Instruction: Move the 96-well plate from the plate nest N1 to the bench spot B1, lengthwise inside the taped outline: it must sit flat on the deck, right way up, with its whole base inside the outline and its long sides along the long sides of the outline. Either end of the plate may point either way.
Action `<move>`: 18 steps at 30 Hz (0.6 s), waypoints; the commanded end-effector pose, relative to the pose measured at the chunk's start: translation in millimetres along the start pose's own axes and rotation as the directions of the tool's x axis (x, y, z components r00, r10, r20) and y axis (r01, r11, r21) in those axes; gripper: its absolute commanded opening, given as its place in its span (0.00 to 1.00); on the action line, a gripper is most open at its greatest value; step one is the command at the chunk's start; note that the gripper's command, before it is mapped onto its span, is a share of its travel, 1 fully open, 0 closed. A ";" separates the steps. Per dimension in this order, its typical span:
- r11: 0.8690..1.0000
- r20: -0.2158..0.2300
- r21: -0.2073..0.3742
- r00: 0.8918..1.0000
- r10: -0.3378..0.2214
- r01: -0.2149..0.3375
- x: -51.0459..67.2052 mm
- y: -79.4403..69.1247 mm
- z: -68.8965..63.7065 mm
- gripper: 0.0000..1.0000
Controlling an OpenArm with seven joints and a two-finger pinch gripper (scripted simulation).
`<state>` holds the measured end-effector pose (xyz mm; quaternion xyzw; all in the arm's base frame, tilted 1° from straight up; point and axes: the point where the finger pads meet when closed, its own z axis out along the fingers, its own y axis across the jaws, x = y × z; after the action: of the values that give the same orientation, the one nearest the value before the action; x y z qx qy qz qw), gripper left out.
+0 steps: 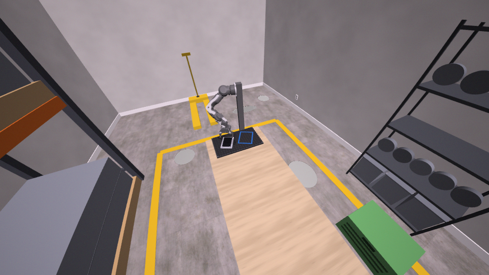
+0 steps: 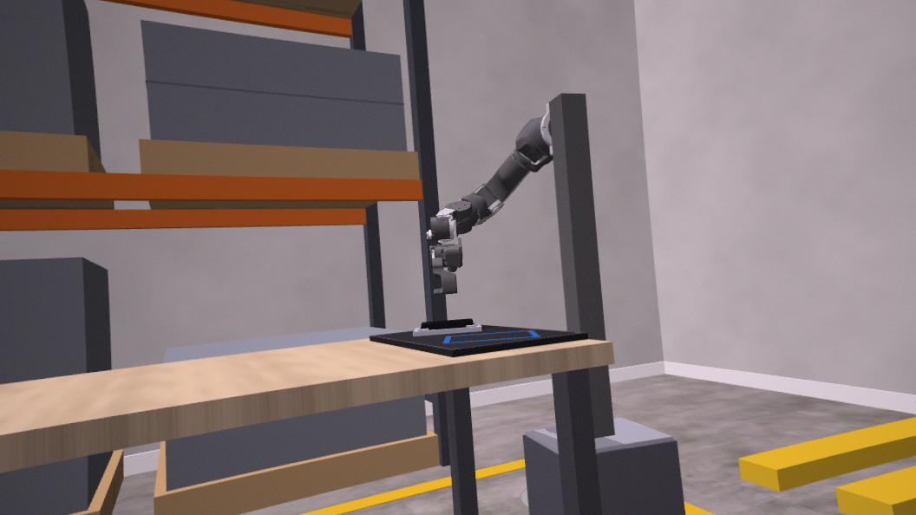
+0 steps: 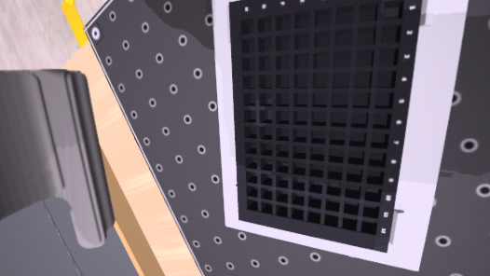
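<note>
Hanging above the well plate [image 2: 446, 322], the hand [image 2: 444, 289] points straight down with its fingers spread and nothing between them. In the wrist view one grey finger [image 3: 70, 154] shows at the left, past the edge of the wooden bench [image 3: 122, 177]; to its right lies the black hole-dotted deck [image 3: 160, 112], then the black plate seated in its pale nest [image 3: 435, 107]. Right of the nest, the blue taped outline [image 1: 245, 137] lies on the deck with nothing in it.
</note>
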<state>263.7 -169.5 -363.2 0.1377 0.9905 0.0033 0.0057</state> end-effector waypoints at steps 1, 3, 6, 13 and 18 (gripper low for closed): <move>1.000 0.001 -0.004 1.000 0.003 -0.003 -0.4 0.3 -1.4 0.77; 1.000 0.001 -0.004 1.000 0.003 -0.003 -0.4 0.3 -1.4 0.77; 1.000 0.001 -0.004 1.000 0.003 -0.003 -0.4 0.3 -1.4 0.77; 1.000 0.001 -0.004 1.000 0.003 -0.003 -0.4 0.3 -1.4 0.77; 1.000 0.001 -0.004 1.000 0.003 -0.003 -1.4 -1.7 -6.0 0.77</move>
<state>264.2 -171.5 -358.7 0.1396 0.9902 0.0056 0.0068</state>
